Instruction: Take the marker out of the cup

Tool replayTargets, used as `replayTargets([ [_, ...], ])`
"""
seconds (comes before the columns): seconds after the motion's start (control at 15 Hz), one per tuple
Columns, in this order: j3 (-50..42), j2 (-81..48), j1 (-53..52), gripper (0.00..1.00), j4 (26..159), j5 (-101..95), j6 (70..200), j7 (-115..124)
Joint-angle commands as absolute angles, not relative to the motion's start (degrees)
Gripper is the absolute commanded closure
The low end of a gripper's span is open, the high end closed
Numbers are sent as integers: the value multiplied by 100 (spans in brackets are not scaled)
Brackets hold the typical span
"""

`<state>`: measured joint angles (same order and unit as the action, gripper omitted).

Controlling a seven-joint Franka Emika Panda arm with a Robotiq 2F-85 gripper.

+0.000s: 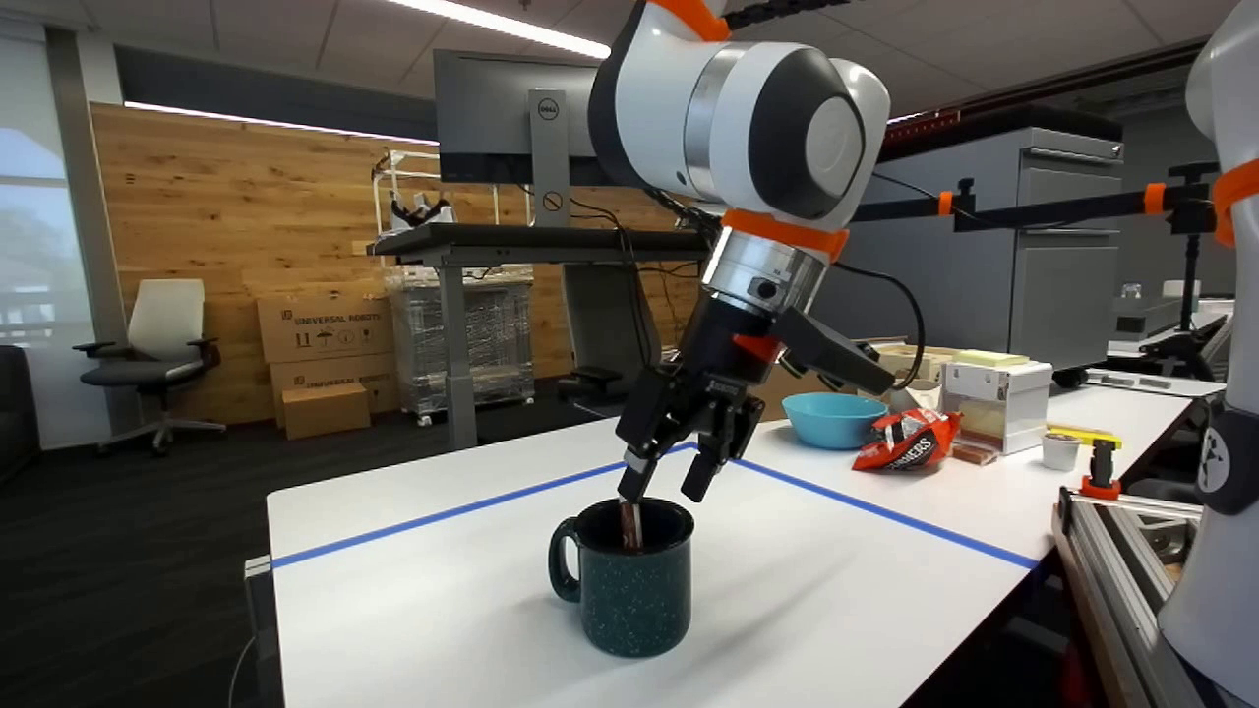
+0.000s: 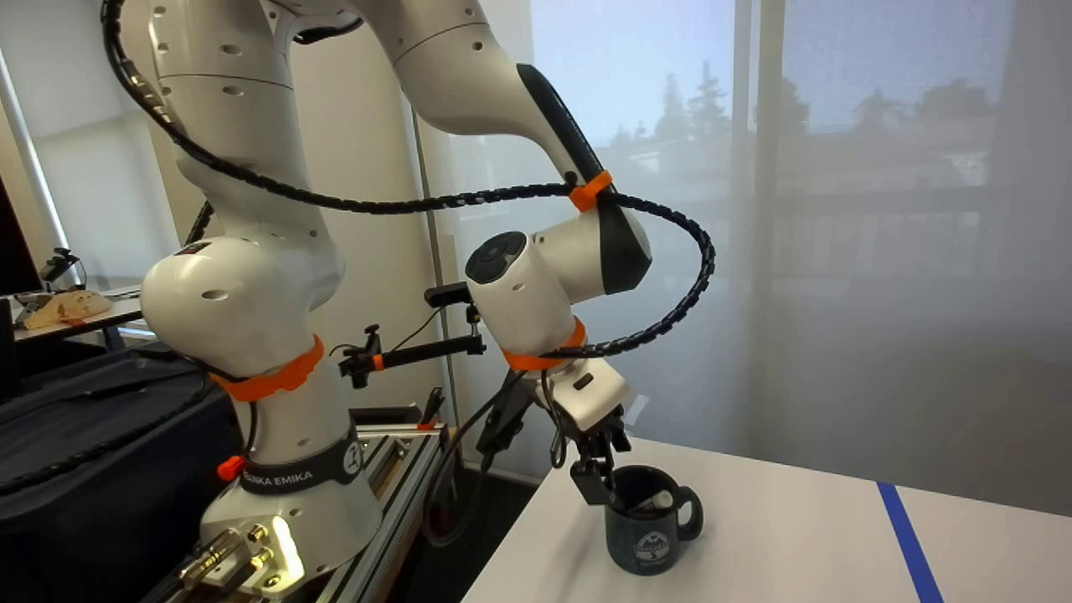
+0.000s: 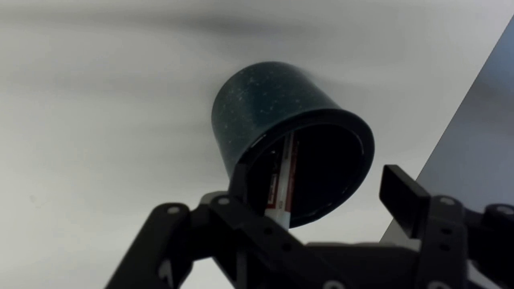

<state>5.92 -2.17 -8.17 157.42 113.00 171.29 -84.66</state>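
The cup is a dark teal mug standing upright on the white table, seen in both exterior views (image 1: 634,605) (image 2: 641,543) and the wrist view (image 3: 265,96). The marker, white and reddish-brown, leans inside the cup (image 1: 630,526); it also shows in the wrist view (image 3: 283,180). Its pale end shows at the mug's mouth in an exterior view (image 2: 662,501). My gripper (image 1: 669,482) is open above the cup's rim, tilted. In the wrist view the gripper's (image 3: 321,188) left finger overlaps the rim and hides the marker's upper end; the right finger is apart from the cup. Contact cannot be told.
A light-blue bowl (image 1: 834,421), a red snack bag (image 1: 910,440), a white box (image 1: 995,403) and a small white cup (image 1: 1060,451) stand behind the gripper. Blue tape (image 1: 885,511) marks the table. The cup's handle (image 1: 561,560) sticks out sideways.
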Motion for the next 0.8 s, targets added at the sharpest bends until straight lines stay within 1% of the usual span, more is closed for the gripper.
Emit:
replayTargets([
  [0.0,592,-239,-817,7,15742,11300,17130,-8466],
  [0.07,592,-254,-817,5,15742,11300,17130,-8466],
  [0.73,592,-262,-817,5,15741,11300,17133,-8466],
])
